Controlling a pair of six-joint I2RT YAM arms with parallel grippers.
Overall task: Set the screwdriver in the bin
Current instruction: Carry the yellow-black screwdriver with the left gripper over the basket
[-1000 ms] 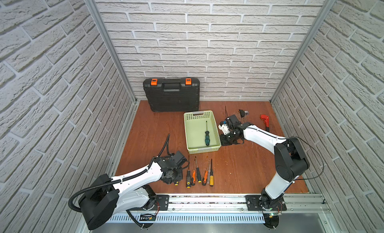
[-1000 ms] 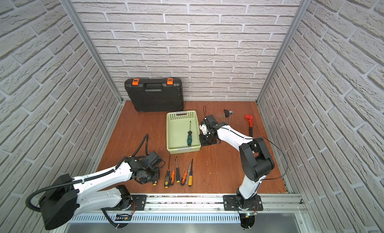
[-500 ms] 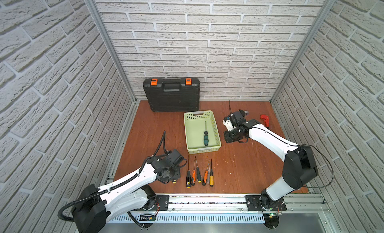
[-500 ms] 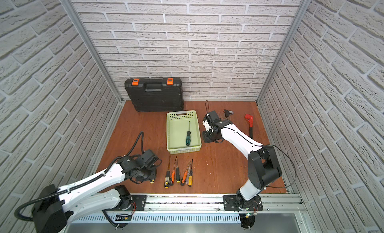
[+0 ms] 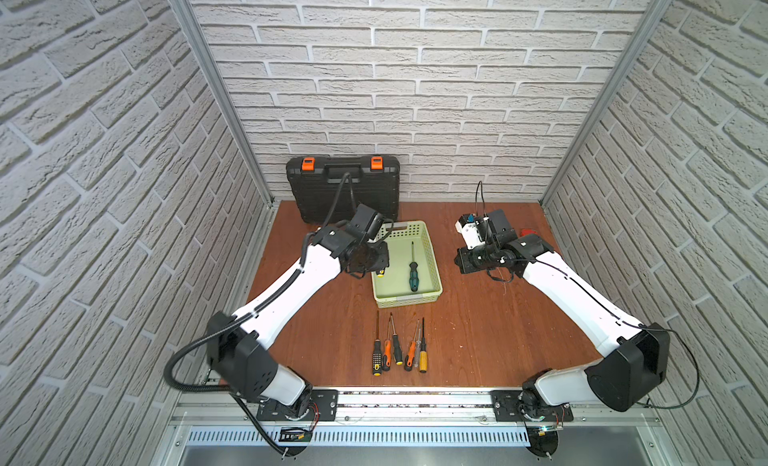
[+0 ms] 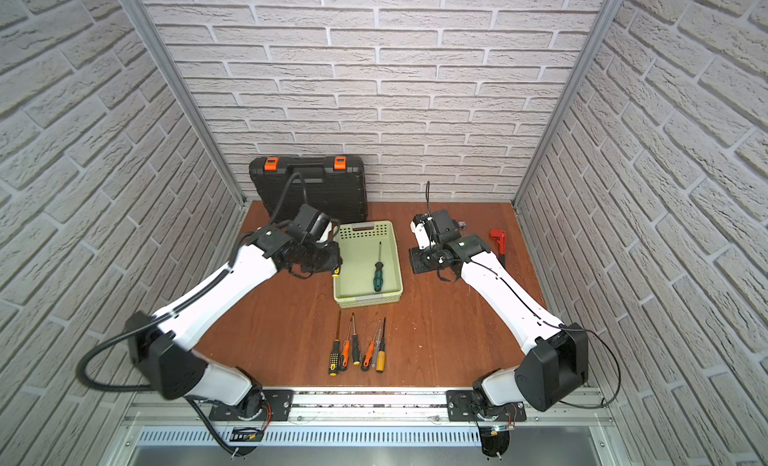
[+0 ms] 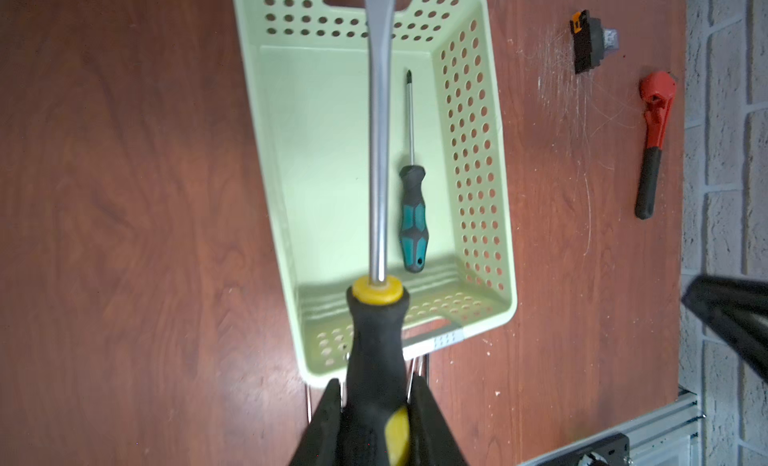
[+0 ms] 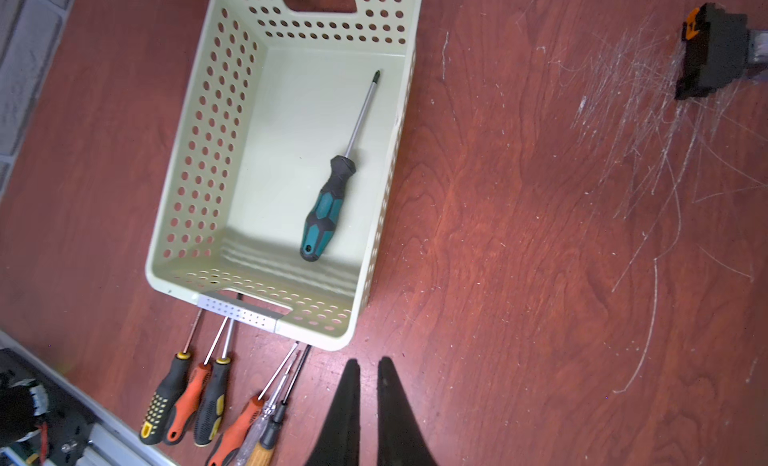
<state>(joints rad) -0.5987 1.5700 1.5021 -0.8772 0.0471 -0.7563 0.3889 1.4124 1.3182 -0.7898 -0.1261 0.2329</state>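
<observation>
My left gripper is shut on the black-and-yellow handle of a screwdriver, whose steel shaft runs out over the pale green bin. In both top views this gripper hovers at the left rim of the bin. A teal-and-black screwdriver lies on the bin floor. My right gripper is shut and empty, above bare table to the right of the bin.
Several screwdrivers lie in a row just in front of the bin. A black tool case stands against the back wall. A red wrench and a small black part lie at the back right.
My left arm has risen from the screwdriver row at the front and swung back to the bin's left rim with the screwdriver. The right gripper has drawn away from the bin's right side.
</observation>
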